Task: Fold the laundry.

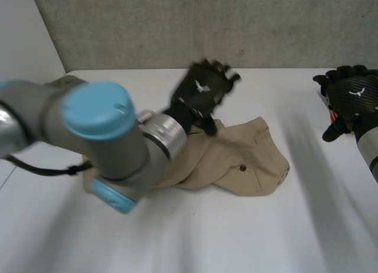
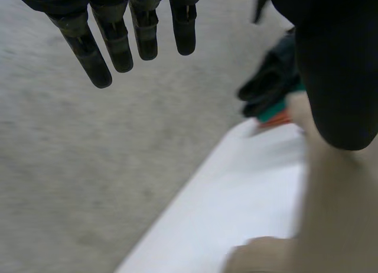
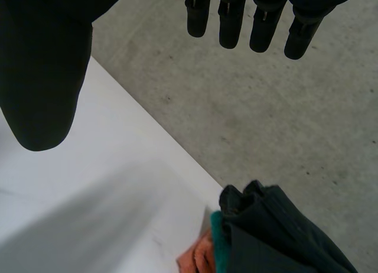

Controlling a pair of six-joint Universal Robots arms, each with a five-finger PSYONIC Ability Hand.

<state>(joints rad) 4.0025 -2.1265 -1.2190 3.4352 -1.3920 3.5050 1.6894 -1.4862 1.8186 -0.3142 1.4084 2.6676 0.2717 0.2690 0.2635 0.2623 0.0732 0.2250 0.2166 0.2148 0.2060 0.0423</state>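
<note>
A tan garment [image 1: 242, 155] with a dark button lies crumpled at the middle of the white table [image 1: 236, 237]. My left hand [image 1: 201, 93] hovers over its far edge, open, fingers spread and holding nothing. In the left wrist view its fingers [image 2: 118, 42] are straight, and the tan cloth [image 2: 336, 214] lies below the thumb, untouched. My right hand [image 1: 354, 98] hangs open over the table's right side, away from the garment. Its straight fingers [image 3: 266, 19] hold nothing.
A pile of dark, teal and orange clothes [image 3: 277, 231] sits at the table's far right edge under my right hand. My left arm [image 1: 94, 137] crosses over the left part of the tan garment. A concrete wall [image 1: 207, 25] stands behind the table.
</note>
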